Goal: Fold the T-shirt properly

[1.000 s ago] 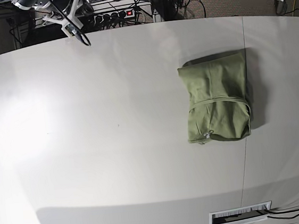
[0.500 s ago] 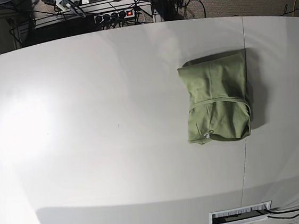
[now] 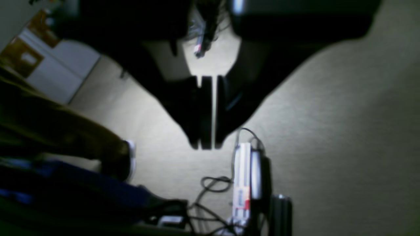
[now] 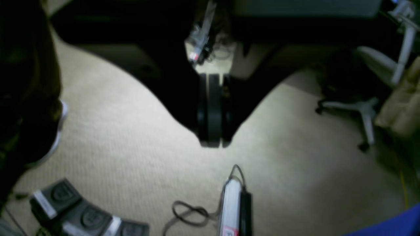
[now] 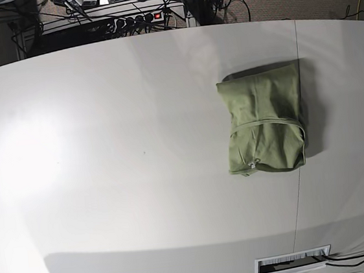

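T-shirt (image 5: 264, 122) first: it lies folded into a compact olive-green bundle on the white table (image 5: 119, 156), toward the base view's right half and a little above the middle, alone and untouched. Its long axis runs roughly from the far edge toward the near edge, with a band of cloth wrapped across the lower half and a small pale tag at the near-left corner. From how it lies, I judge the folding essentially done.

Neither arm shows in the base view, so I am working from the wrist cameras for the rest. Both look down at beige carpet (image 3: 344, 131), not at the table, which tells me both arms are off the work surface and well apart from the shirt.

If I had to touch the bundle again, I would send the left arm (it sits on the base view's right, the shirt's own side); the right arm would need to cross most of the table.

My left gripper (image 3: 206, 144) has its jaws pressed nearly together with only a thin sliver of light between them, holding nothing. My right gripper (image 4: 213, 142) is likewise fully closed and empty. A white power strip (image 4: 231, 206) with a looped cable lies on the floor below them.
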You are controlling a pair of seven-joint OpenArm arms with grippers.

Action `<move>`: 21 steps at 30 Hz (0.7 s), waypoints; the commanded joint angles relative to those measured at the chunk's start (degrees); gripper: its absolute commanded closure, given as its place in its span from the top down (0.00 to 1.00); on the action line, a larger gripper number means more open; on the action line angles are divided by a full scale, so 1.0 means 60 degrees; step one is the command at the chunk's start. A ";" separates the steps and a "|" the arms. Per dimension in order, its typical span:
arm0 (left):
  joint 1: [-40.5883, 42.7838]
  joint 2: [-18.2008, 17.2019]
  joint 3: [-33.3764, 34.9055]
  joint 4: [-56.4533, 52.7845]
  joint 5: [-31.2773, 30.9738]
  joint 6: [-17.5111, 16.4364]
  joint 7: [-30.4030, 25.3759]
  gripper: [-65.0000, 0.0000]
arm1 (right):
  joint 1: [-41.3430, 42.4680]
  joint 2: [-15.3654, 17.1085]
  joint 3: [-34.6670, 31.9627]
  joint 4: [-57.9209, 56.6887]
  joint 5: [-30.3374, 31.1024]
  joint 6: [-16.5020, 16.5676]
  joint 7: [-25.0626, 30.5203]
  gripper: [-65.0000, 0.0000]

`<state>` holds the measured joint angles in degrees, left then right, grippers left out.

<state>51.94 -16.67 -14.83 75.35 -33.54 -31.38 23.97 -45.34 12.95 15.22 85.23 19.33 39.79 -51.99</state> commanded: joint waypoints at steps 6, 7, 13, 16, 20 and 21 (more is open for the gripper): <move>-0.1133 -0.0047 0.0973 -0.1665 0.0703 0.0630 -0.0976 0.00 | 0.1290 0.0066 0.0033 -0.2510 -0.0816 0.0035 0.0943 0.00; -0.1337 -0.0036 0.1086 -0.1927 0.0710 0.0718 -0.1089 0.00 | 0.1541 0.0066 0.0033 -0.2958 -0.1009 0.0035 0.1140 0.00; -0.2273 0.0328 0.1246 -0.3187 0.0739 0.1348 -0.1432 0.00 | 0.3005 0.0062 -0.0208 -0.5421 -0.1985 0.0035 0.2025 0.00; -0.2561 0.0528 0.1246 -0.3694 0.0743 0.1614 -0.1738 0.00 | 0.3603 0.0058 -0.0710 -0.6393 -0.2597 0.0035 0.2852 0.00; -0.2816 0.0805 0.1246 -0.4237 0.0892 0.2160 -0.2452 0.00 | 0.4167 0.0011 -0.1472 -0.7461 -0.3322 0.0035 0.4033 0.00; -0.2892 0.0882 0.1246 -0.4320 0.1082 0.2277 -0.2510 0.00 | 0.4277 -0.0018 -0.1628 -0.7683 -0.3428 0.0035 0.4160 0.00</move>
<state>33.91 -11.27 -7.29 49.10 -26.70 -17.43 9.32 -19.27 12.34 5.30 38.79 -1.52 39.46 -27.22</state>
